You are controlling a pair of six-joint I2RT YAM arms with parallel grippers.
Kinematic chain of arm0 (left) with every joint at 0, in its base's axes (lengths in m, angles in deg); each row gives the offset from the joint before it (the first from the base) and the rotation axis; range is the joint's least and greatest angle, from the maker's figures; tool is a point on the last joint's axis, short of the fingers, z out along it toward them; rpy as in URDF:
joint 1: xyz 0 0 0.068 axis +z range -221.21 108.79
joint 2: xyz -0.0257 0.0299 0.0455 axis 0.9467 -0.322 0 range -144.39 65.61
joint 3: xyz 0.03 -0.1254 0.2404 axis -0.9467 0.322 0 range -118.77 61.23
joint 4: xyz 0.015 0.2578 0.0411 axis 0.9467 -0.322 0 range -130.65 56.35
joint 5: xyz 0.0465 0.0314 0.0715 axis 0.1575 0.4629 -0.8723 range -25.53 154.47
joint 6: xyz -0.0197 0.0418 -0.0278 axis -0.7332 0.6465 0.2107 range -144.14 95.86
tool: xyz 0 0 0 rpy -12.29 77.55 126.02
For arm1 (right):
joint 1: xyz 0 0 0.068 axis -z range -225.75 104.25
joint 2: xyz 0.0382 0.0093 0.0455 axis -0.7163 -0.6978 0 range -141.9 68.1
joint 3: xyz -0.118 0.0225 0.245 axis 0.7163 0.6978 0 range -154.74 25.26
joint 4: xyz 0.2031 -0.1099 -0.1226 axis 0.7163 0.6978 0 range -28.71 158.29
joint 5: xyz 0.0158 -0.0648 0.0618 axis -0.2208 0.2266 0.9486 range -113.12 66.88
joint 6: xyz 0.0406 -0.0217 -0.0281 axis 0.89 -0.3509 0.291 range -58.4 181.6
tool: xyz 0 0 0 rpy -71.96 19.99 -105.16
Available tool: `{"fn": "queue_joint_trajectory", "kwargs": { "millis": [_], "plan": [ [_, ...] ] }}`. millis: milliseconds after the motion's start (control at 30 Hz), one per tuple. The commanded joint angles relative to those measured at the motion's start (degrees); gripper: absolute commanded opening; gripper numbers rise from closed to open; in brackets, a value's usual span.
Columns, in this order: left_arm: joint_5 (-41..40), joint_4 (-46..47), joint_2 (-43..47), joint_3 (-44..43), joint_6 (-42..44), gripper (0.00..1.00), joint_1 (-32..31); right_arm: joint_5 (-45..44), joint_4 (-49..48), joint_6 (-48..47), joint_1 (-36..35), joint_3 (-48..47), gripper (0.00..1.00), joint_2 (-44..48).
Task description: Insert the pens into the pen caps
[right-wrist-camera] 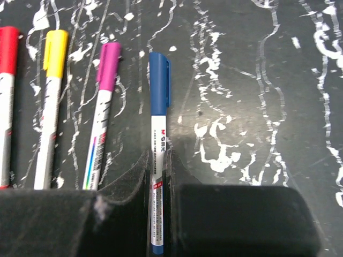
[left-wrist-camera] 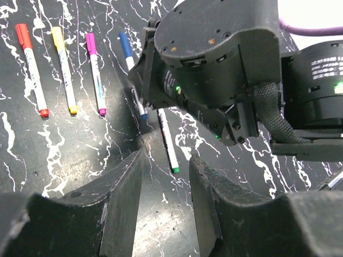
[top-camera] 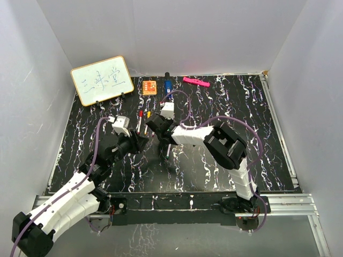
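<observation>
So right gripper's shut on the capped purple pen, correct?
No: the right gripper is shut on the capped blue pen, which lies beside the purple pen. The right wrist view shows it.

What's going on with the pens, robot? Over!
Right pincer shut on capped blue pen. Left pincer open, empty. Beside it red pen, yellow pen, purple pen, all capped. Nearby green pen partly hidden under right arm.
</observation>
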Motion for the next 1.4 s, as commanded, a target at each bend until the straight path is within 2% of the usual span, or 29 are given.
{"fn": "queue_joint_trajectory", "kwargs": {
  "millis": [0, 400, 667, 733, 800, 867, 967, 1200, 1367],
  "plan": [
    [-0.52, -1.37, -0.07, -1.65, 0.54, 0.39, 0.19, -7.66, 1.02, 2.15, 0.48, -3.32, 0.00, 0.83],
    [0.12, 0.56, -1.39, -1.48, 0.14, 0.39, 0.24, -5.22, 0.65, 0.60, 3.19, -4.94, 0.00, -2.45],
    [0.21, 0.74, -2.32, -1.60, -0.05, 0.39, 0.22, -3.66, 0.93, -0.24, 4.95, -6.94, 0.09, -5.42],
    [0.11, 0.82, -2.38, -1.57, -0.08, 0.39, 0.27, -3.67, 0.93, -0.51, 5.22, -7.16, 0.15, -5.58],
    [0.10, 0.74, -2.48, -1.59, -0.04, 0.39, 0.27, -3.63, 0.73, -0.86, 5.48, -7.36, 0.26, -5.49],
    [0.18, 0.74, -2.62, -1.60, -0.04, 0.39, 0.23, -3.33, 0.23, -1.34, 5.71, -7.21, 0.41, -5.18],
    [0.27, 0.94, -2.75, -1.69, -0.08, 0.39, 0.24, -2.79, -0.76, -2.40, 5.80, -6.78, 0.53, -4.42],
    [1.20, 1.29, -4.10, -2.79, 0.41, 0.39, 0.18, -5.62, -1.62, -4.55, 5.80, -5.20, 0.68, 0.57],
    [1.68, 0.76, -7.76, -4.46, 1.04, 0.39, 0.23, -8.62, -5.88, -8.22, 6.95, 0.19, 0.67, 9.28]
  ]
}}
